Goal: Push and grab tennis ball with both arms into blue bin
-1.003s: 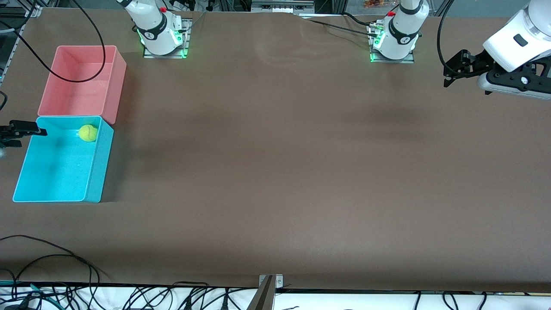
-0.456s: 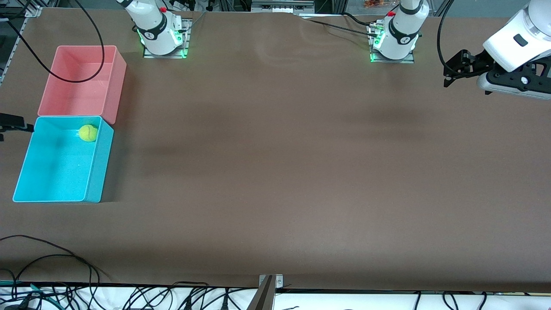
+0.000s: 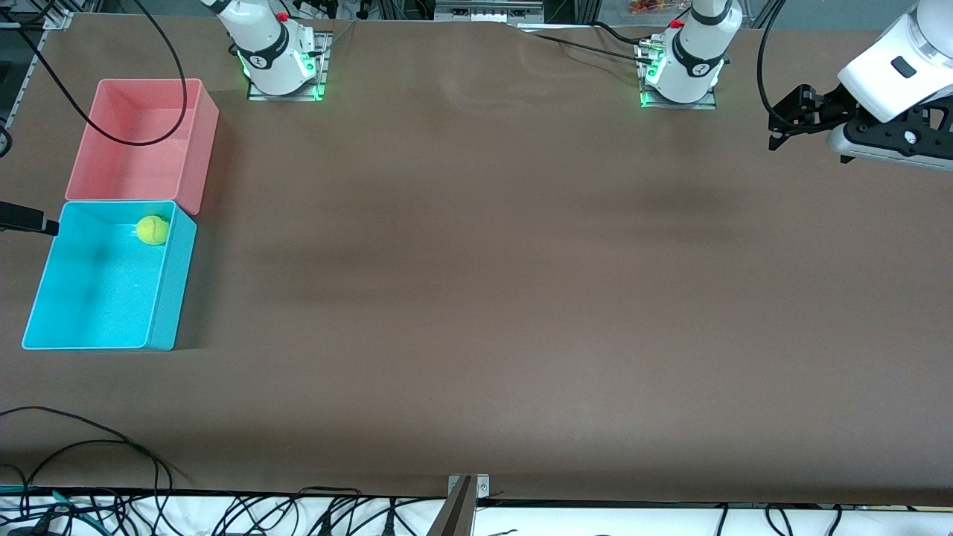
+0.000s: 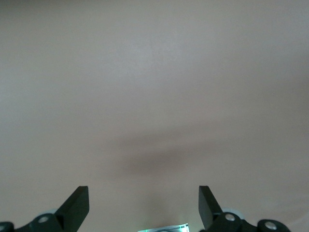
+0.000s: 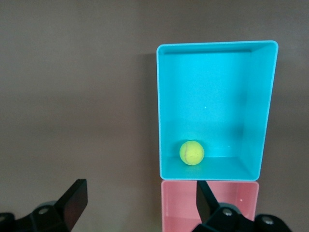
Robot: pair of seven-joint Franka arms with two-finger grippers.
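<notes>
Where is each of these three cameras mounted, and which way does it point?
Front view: high across the table, facing both arm bases; sees the blue bin, pink bin, left gripper.
Left wrist view: looks down on bare table between open left gripper fingers.
Right wrist view: looks down past the open right gripper.
Front and right wrist views share the tennis ball in the bin.

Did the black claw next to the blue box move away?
Yes. The right gripper has pulled back off the blue bin, so only its tip shows at the picture's edge beside the bin's corner. The tennis ball stayed put.
</notes>
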